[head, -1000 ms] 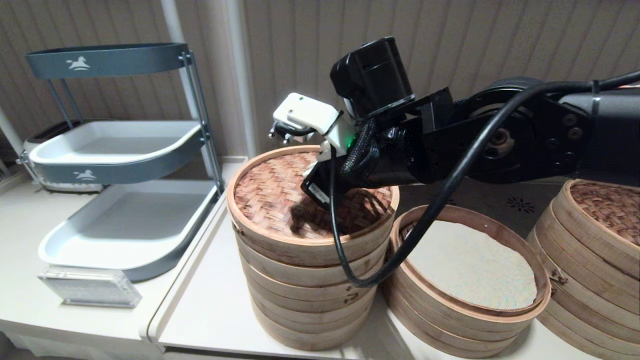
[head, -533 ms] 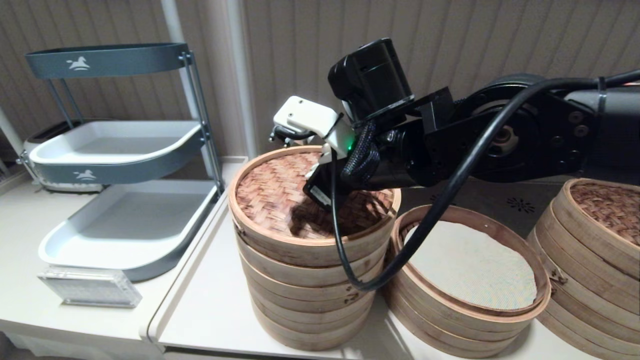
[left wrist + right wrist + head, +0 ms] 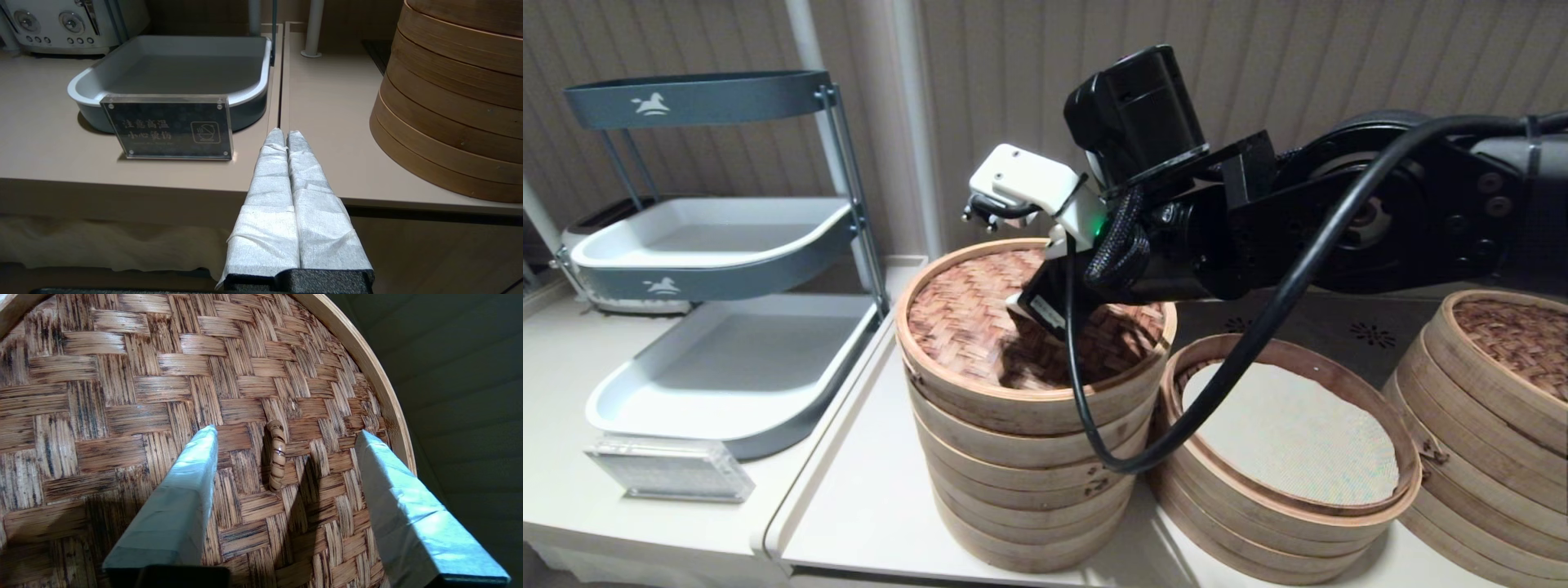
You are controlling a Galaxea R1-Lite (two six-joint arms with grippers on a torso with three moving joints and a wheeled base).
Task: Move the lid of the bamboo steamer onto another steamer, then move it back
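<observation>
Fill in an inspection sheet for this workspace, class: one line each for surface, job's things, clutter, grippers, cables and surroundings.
Surface: beige counter, with a seam running between two sections.
Job's things: bamboo steamer lid sits on the tall steamer stack; its loop handle is ungripped. The low open steamer beside it shows a cream mesh liner.
Clutter: acrylic warning sign; a second lidded steamer stack at the robot's right.
Grippers: right gripper open above the lid, one finger on each side of the handle. Left gripper shut, empty, at the counter's front edge.
Cables: black cable loops from the right arm, in front of the stack.
Surroundings: three-tier tray rack, toaster, ribbed wall.
</observation>
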